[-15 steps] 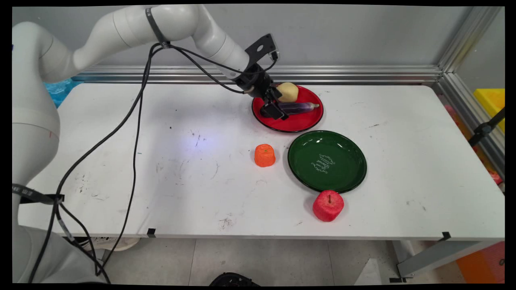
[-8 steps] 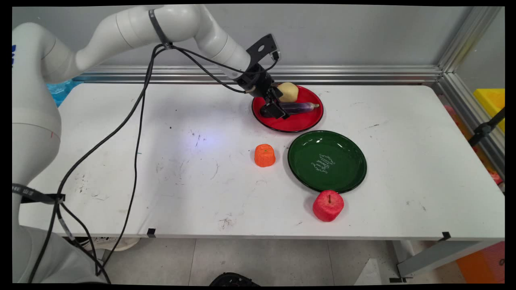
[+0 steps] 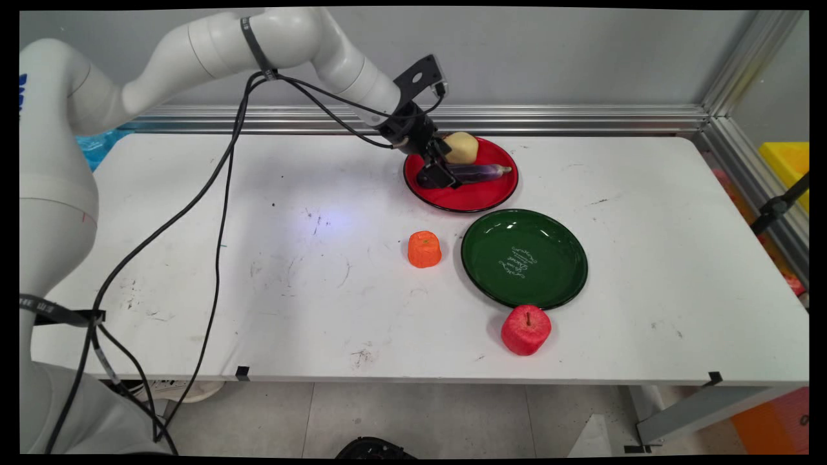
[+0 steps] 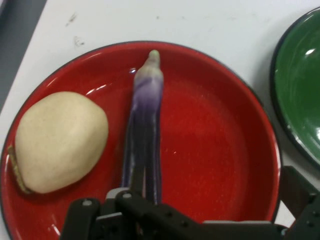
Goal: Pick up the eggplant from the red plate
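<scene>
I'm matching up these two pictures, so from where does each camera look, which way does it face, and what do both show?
Main view: stands above the table's near side, looking down across the white table to the wall; shows the arm and gripper.
Hand view: rides on the hand, looking along the gripper at the red plate; black linkage rises from the bottom.
Shared: red plate, purple eggplant, pear, green plate.

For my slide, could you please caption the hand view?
Gripper above a purple eggplant beside a pear on a red plate.
</scene>
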`<state>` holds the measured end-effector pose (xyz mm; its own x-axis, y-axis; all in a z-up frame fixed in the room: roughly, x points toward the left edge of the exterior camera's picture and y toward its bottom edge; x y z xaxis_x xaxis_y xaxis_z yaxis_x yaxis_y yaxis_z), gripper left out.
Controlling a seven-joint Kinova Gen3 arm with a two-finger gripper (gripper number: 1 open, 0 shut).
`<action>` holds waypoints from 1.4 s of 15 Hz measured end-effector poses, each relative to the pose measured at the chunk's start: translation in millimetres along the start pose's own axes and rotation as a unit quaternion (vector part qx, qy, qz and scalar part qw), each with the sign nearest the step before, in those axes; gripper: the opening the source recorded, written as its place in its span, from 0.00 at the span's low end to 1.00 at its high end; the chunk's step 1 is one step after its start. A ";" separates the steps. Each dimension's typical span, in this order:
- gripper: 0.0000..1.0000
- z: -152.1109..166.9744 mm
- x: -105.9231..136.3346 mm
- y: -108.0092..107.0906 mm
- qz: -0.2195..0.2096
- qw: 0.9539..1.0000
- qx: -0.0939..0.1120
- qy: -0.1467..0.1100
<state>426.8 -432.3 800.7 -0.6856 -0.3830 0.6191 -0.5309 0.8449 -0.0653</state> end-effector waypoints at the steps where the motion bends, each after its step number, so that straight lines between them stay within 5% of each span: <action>1: 1.00 0.3 -1.0 -1.4 0.000 1.000 0.001 -0.001; 21: 1.00 31.7 -32.5 -28.7 0.002 1.000 0.013 -0.007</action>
<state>448.5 -455.9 757.6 -0.6950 -0.3853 0.6070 -0.5407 0.8366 -0.0881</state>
